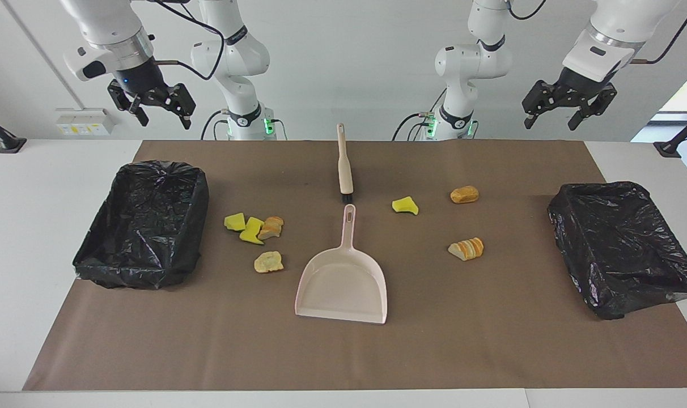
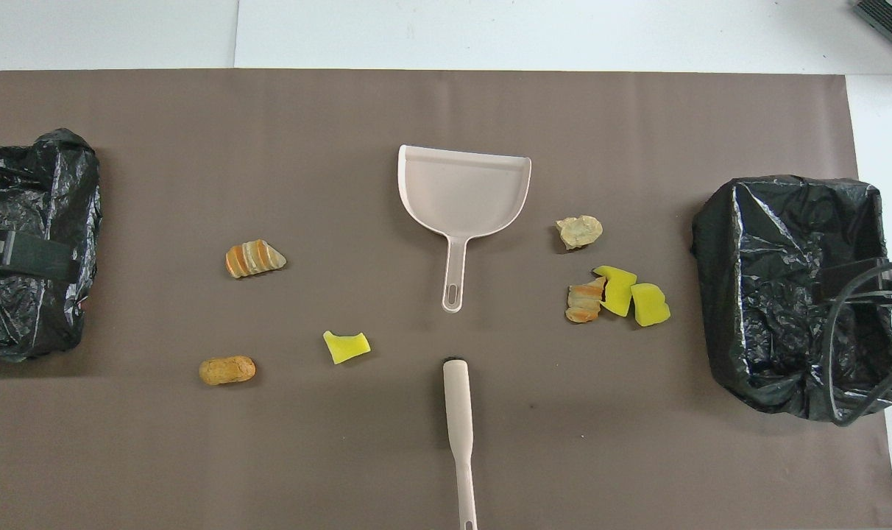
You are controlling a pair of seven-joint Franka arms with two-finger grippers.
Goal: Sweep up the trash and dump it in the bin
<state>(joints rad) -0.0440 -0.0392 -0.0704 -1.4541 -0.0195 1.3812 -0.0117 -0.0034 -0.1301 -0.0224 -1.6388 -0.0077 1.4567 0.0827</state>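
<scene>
Seven pieces of trash lie on the brown mat [image 1: 491, 340] covering the worktop [image 1: 37, 226]. Four sit toward the right arm's end: two yellow chunks [image 1: 244, 225], a striped bread lump [image 1: 271, 227] touching one of them, and a pale lump [image 1: 268, 262] farther from the robots. Three lie spread toward the left arm's end (well apart): a yellow chunk [image 1: 405, 205], a tan roll [image 1: 464, 194] and a sliced lump [image 1: 466, 249]. Between the groups lies the dustpan [image 1: 343, 280], the brush [image 1: 344, 170] nearer the robots. A black-lined bin [image 1: 145, 224] stands at each end [image 1: 624, 246]. The right gripper [image 1: 161, 110] and the left gripper [image 1: 553, 111] hang high over the bins at their own ends, both released and empty.
</scene>
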